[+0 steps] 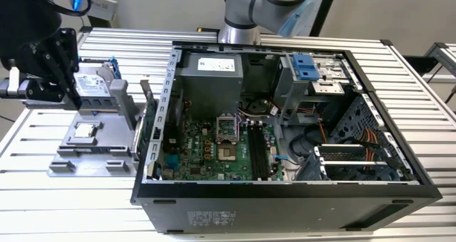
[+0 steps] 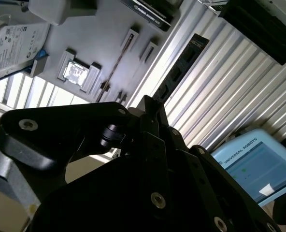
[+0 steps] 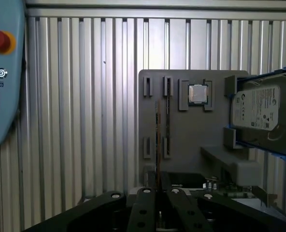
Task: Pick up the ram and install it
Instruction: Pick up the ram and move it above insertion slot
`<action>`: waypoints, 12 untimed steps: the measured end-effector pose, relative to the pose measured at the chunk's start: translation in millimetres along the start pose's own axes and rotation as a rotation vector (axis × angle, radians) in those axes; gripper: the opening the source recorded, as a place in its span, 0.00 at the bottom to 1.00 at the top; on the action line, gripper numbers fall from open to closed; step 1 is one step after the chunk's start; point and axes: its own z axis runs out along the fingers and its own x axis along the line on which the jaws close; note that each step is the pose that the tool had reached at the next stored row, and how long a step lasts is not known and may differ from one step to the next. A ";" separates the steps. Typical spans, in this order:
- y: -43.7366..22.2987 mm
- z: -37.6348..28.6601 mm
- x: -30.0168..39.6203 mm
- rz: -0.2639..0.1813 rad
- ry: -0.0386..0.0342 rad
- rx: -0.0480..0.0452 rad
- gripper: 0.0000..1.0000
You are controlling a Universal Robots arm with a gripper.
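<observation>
A table (image 1: 71,210) of ribbed aluminium slats carries everything, and its long grooves show in both wrist views (image 3: 85,121) (image 2: 220,87). Three things lie directly on it. An open black desktop computer case (image 1: 285,204) lies on its side with the open face up, covering most of the middle and the exterior view's right. Just beside it, on the exterior view's left, a flat grey fixture plate (image 1: 85,159) rests on the slats, and it shows in both wrist views (image 3: 191,135) (image 2: 99,34). A pale blue teach pendant (image 3: 5,87) lies on the slats well apart from the plate, with bare slats between them; the second wrist view shows it too (image 2: 249,164).
</observation>
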 end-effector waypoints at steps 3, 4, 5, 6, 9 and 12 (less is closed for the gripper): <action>-2.3 0.0 0.0 0.000 0.0000 0.0000 0.00; -3.0 0.0 0.0 0.000 0.0000 -0.0001 0.00; -3.6 0.0 0.0 0.000 0.0000 -0.0001 0.00; -4.4 -0.1 -0.1 0.000 0.0001 -0.0003 0.00; -7.2 0.0 -0.1 0.000 0.0000 -0.0007 0.00; -9.9 -0.1 -0.1 0.000 0.0001 -0.0012 0.00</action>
